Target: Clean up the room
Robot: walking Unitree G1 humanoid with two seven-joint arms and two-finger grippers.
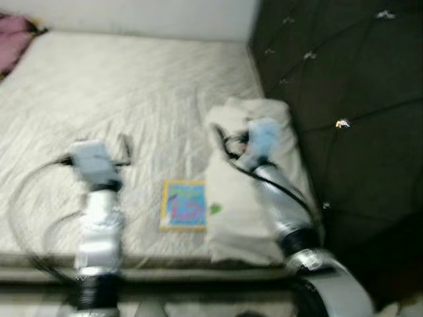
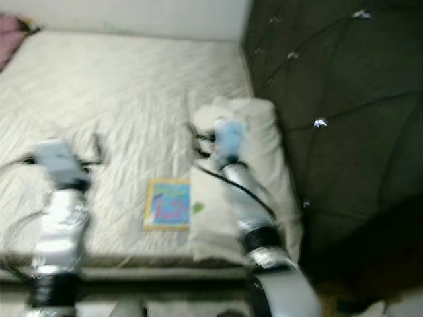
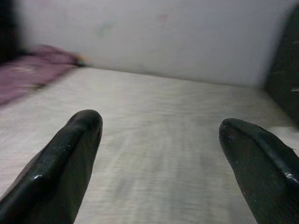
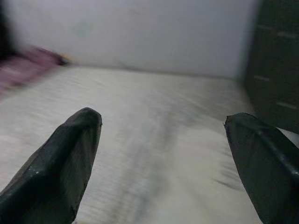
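Below, book (image 1: 183, 205) between both arms, pillow (image 1: 246, 198) rightward

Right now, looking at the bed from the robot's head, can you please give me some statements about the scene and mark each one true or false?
1. A colourful book lies flat on the bed, beside a white pillow. True.
2. The book lies on top of the pillow. False: it lies on the sheet, on the robot's left of the pillow.
3. The left end effector has its fingers spread apart with nothing between them. True.
4. The right end effector is closed around the book. False: its fingers are apart and hold nothing.
5. A dark tufted headboard stands on the robot's right of the bed. True.
6. The purple cloth lies on the pillow. False: it is at the far left corner of the bed.
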